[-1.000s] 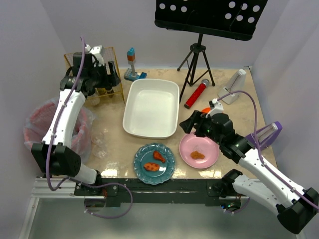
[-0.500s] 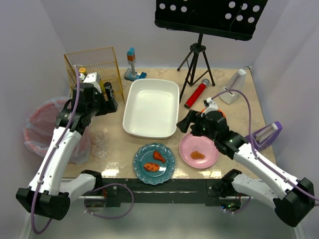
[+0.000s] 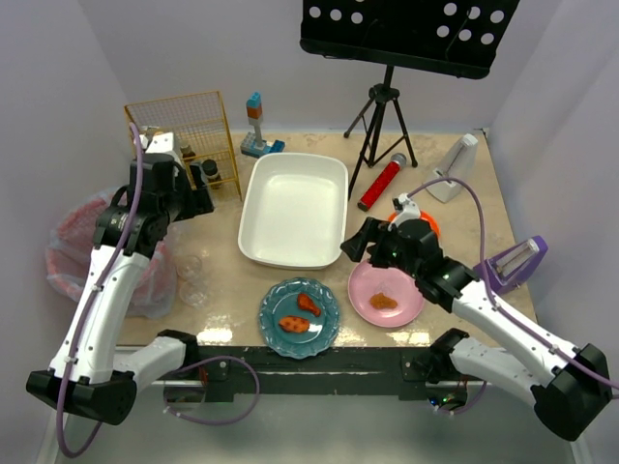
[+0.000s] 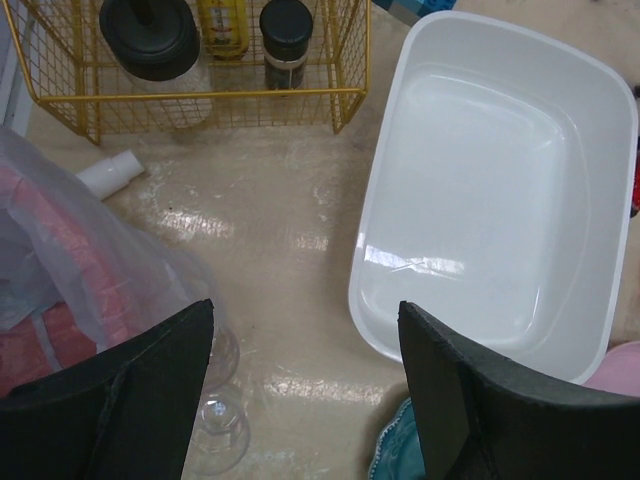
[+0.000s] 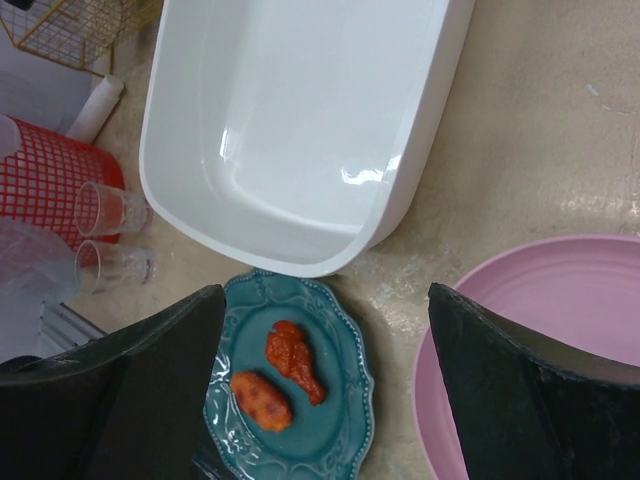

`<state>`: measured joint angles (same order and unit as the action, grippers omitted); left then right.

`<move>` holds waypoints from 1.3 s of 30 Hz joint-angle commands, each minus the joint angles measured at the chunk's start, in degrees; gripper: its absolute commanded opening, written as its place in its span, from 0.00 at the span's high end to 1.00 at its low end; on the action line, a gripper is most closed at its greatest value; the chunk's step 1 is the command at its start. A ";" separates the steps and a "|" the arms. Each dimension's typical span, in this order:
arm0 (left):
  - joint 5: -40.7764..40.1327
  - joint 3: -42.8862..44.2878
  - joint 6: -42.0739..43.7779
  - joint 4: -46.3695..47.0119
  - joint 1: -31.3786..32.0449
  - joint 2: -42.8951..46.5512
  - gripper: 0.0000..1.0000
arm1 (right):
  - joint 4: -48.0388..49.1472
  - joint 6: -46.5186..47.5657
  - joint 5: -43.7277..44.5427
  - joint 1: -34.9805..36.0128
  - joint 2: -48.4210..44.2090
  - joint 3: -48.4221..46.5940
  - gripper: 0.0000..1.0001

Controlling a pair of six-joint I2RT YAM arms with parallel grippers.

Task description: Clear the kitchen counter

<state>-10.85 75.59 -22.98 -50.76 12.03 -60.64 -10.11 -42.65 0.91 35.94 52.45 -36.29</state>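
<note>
kitchen counter (image 3: 230, 288), white tub (image 3: 293, 208), teal plate (image 3: 325, 333)

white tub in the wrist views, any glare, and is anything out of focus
Left wrist view: a bright glare streak on the white tub floor, shiny patches on the kitchen counter. Right wrist view: a highlight on the tub's wall; the near dark fingers look soft.

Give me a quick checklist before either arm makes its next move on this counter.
1. Left gripper open and empty: ok.
2. Right gripper open and empty: ok.
3. White tub empty, room to receive items: ok.
4. Teal plate with two food pieces framed between the right fingers: ok.
5. Kitchen counter cleared: not ok; teal plate, pink plate and two glasses sit on it.
6. Glasses upright: cannot tell.
</note>
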 commanded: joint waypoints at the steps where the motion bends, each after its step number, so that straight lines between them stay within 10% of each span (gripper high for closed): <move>1: -2.07 3.42 1.36 -2.50 -0.17 -0.53 0.21 | 2.20 0.73 0.14 1.23 -0.07 -2.02 0.13; 16: 2.85 14.75 6.63 -2.94 -9.74 -7.38 0.18 | 9.75 0.47 8.76 27.42 30.41 -29.61 0.14; 39: 9.71 16.69 6.28 -0.57 -10.71 -6.51 0.18 | 13.11 -5.60 5.77 30.68 74.72 -67.57 0.27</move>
<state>-2.98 92.88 -17.80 -53.63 1.72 -69.36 3.40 -46.78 5.04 66.37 125.82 -97.65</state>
